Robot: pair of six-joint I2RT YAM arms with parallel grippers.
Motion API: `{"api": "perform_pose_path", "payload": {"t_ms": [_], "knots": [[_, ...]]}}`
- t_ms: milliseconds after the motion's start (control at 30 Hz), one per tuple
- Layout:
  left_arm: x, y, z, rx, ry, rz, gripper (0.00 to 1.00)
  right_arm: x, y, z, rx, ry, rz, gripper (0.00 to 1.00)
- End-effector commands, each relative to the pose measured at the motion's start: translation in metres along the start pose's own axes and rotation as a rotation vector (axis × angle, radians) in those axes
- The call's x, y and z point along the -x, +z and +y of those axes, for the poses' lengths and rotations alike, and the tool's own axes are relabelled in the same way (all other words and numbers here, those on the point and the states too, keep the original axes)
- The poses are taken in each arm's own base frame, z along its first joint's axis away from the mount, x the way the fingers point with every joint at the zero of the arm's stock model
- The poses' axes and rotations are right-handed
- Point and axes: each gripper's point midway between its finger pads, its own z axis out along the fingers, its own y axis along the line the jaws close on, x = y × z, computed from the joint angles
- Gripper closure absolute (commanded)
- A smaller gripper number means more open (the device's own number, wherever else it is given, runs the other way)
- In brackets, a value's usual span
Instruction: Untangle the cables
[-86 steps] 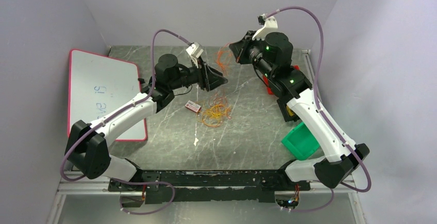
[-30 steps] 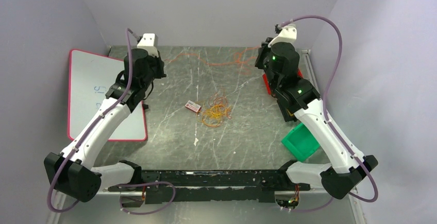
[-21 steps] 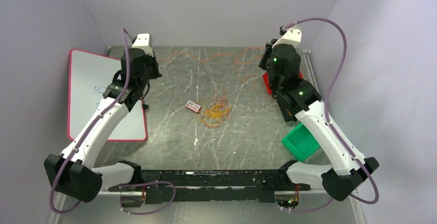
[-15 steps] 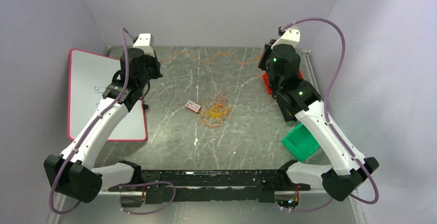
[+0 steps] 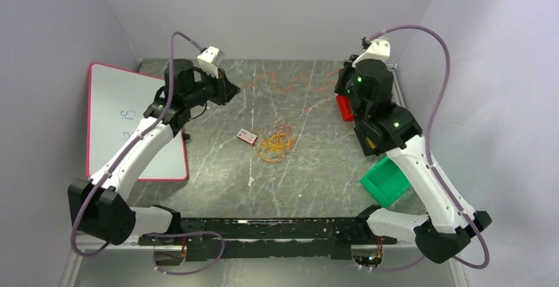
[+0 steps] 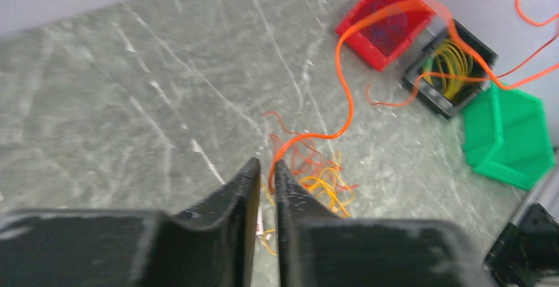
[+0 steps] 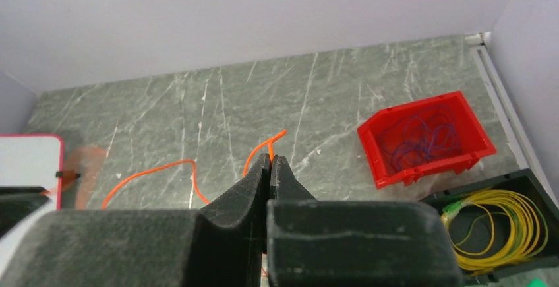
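One orange cable (image 5: pixel 283 79) runs in waves across the back of the table between my two grippers. My left gripper (image 5: pixel 232 91) is at the back left. In the left wrist view its jaws (image 6: pixel 265 163) stand a sliver apart, and the orange cable (image 6: pixel 347 102) comes out from between the tips. My right gripper (image 5: pixel 343 81) is at the back right. In the right wrist view it (image 7: pixel 270 158) is shut on the same cable (image 7: pixel 264 143). A tangle of orange, yellow and red cables (image 5: pixel 275 143) lies mid-table, also visible past the left fingertips (image 6: pixel 316 175).
A red-framed whiteboard (image 5: pixel 125 119) lies at the left. A red bin (image 7: pixel 425 138), a black bin holding a yellow coil (image 7: pixel 501 224) and a green bin (image 5: pixel 384 180) line the right side. A small white and red tag (image 5: pixel 247 136) lies beside the tangle.
My left arm has swung from the back-left corner inward to the right, and the cable now hangs in looser waves. My right gripper has shifted slightly right, still gripping.
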Motion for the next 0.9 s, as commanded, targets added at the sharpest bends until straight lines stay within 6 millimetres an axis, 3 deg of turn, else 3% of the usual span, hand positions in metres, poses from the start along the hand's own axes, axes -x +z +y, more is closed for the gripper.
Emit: {"api": "perform_pose_path", "payload": {"t_ms": [0,133,233,400,633,867], "knots": [[-0.003,0.017,-0.045,-0.212,0.035,0.027,0.72,0.035,-0.031,-0.026,-0.080,0.087,-0.086,1.00],[-0.001,0.024,-0.060,-0.261,0.051,0.027,0.52,0.044,-0.043,-0.043,-0.143,0.114,-0.115,1.00],[0.003,0.027,-0.061,-0.267,0.056,0.013,0.43,0.045,-0.051,-0.057,-0.204,0.139,-0.127,1.00],[0.003,0.031,-0.058,-0.258,0.067,0.020,0.41,0.045,-0.063,-0.081,-0.322,0.206,-0.164,1.00],[-0.004,0.033,-0.057,-0.261,0.057,0.040,0.41,0.020,-0.080,-0.134,-0.657,0.317,-0.221,1.00],[-0.007,0.034,-0.053,-0.240,0.050,0.050,0.40,0.009,-0.085,-0.149,-0.768,0.343,-0.256,1.00]]}}
